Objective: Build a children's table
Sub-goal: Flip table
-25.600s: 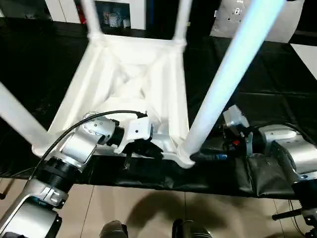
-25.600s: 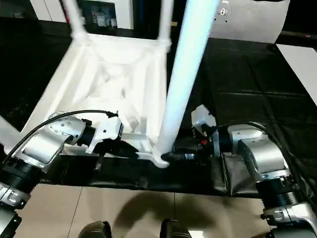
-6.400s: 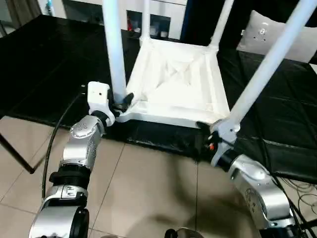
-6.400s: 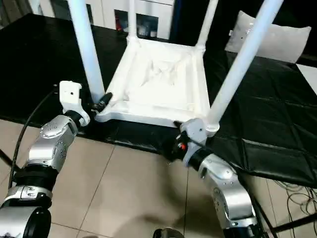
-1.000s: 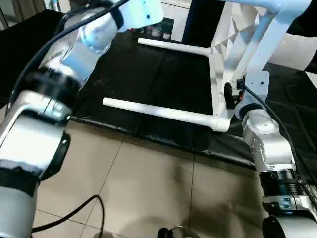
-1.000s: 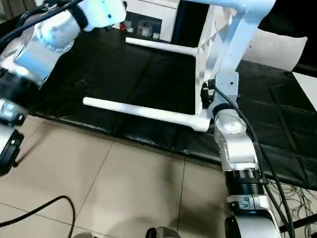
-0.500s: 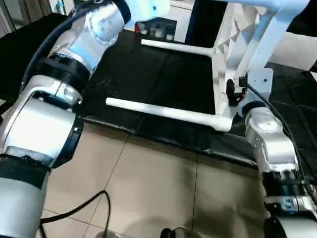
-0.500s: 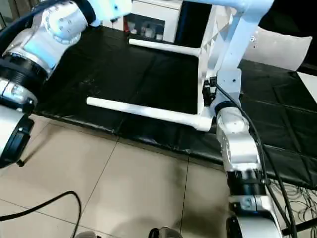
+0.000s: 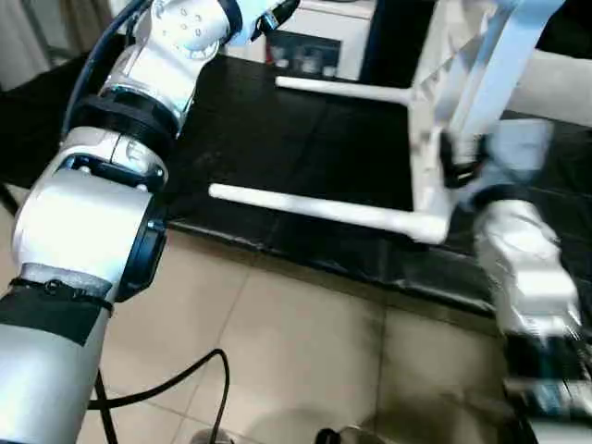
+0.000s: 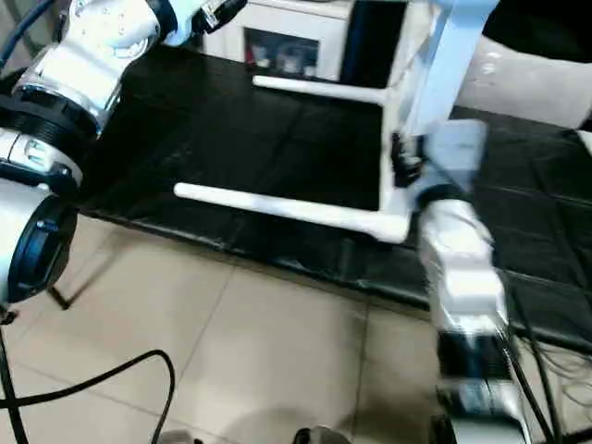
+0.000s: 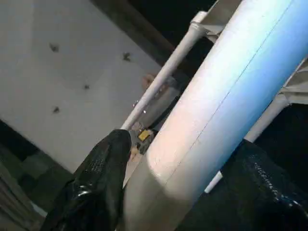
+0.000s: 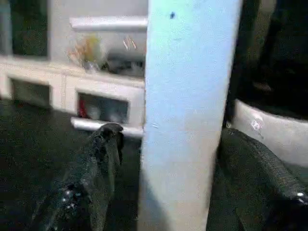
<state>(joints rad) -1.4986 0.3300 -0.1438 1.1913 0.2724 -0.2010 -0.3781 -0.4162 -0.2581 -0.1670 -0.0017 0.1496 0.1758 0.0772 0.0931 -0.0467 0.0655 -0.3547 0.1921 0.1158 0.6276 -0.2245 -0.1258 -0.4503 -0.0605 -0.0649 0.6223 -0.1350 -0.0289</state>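
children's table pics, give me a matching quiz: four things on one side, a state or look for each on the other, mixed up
Things:
1 top
2 near leg
3 work table
4 floor

States:
a tan tiles
b stands on edge
c covered in black sheet
d lies level, pointing to the robot's left

Pairs: 1-b, 2-d, 3-c, 4-a

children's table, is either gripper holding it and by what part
Both hold it: the left gripper near one leg's end, the right gripper around the top's edge.

No legible text, label, brand or number anywhere (shelf items too blurred).
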